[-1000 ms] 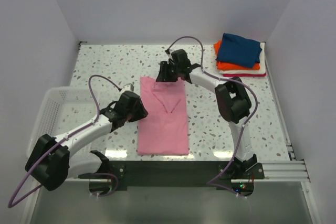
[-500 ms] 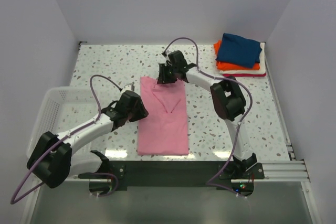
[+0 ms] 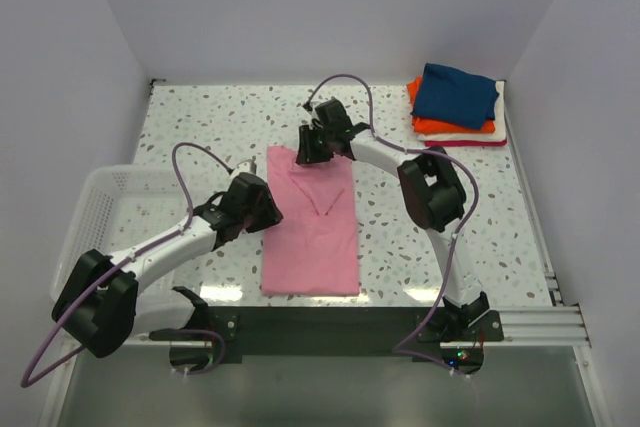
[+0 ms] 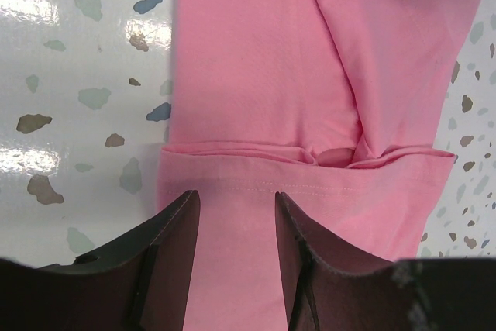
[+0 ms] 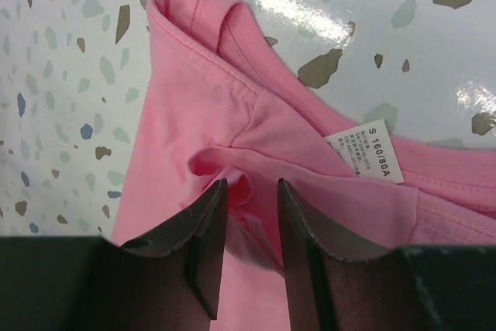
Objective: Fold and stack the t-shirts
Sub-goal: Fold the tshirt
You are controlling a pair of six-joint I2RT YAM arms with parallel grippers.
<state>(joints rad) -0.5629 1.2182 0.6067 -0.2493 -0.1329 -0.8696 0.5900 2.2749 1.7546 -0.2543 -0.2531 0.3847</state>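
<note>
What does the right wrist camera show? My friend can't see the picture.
A light pink t-shirt lies on a speckled white table, a white size tag showing near its collar. The open right gripper straddles a small fold of the cloth.

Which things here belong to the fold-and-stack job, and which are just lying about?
Job: pink t-shirt, partly folded on the table; folded t-shirt stack, navy on top.
Lying about: white wire basket at the left edge.

Bare surface lies left and right of the pink shirt. A wire basket blocks its far left, and folded shirts block its far-right corner.
</note>
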